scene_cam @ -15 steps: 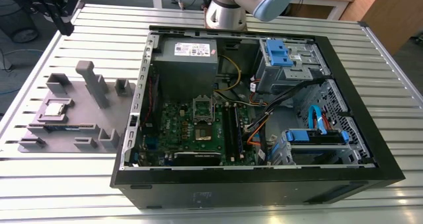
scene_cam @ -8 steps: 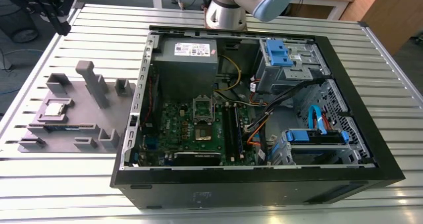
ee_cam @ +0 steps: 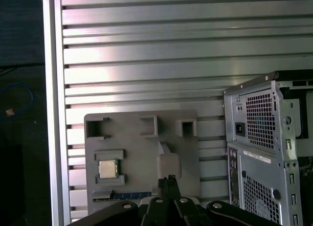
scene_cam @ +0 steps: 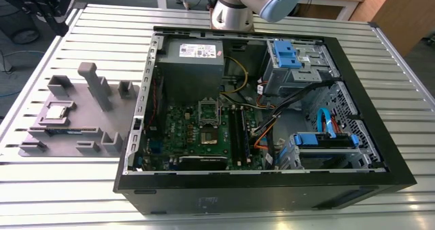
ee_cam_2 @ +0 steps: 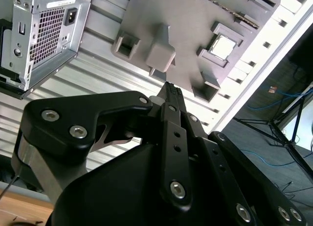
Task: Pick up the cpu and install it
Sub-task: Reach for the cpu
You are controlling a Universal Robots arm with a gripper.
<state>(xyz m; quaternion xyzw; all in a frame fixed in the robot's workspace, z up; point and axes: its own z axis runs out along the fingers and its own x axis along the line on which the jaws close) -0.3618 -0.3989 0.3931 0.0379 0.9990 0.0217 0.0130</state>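
Note:
The cpu (scene_cam: 58, 112) is a small silvery square lying flat in a raised pocket of the grey fixture plate (scene_cam: 88, 123), to the exterior view's left of the open computer case (scene_cam: 272, 187). Both wrist views show the cpu (ee_cam: 107, 169) (ee_cam_2: 222, 46) from high above. My gripper (ee_cam: 167, 179) (ee_cam_2: 169, 87) hangs well above the plate, shut with nothing between its fingers, apart from the cpu. In line with its tips is a tall grey post (ee_cam: 169, 165). The motherboard's socket (scene_cam: 210, 133) lies in the middle of the case floor, with its metal frame (scene_cam: 209, 110) beside it.
A thin memory stick (scene_cam: 64, 132) sits in a slot of the fixture plate near the cpu. Upright grey posts (scene_cam: 95, 85) rise from the plate. Inside the case are a grey power supply (scene_cam: 193, 54), blue drive brackets (scene_cam: 289, 54) and loose cables (scene_cam: 272, 120). The arm (scene_cam: 245, 6) stands behind the case.

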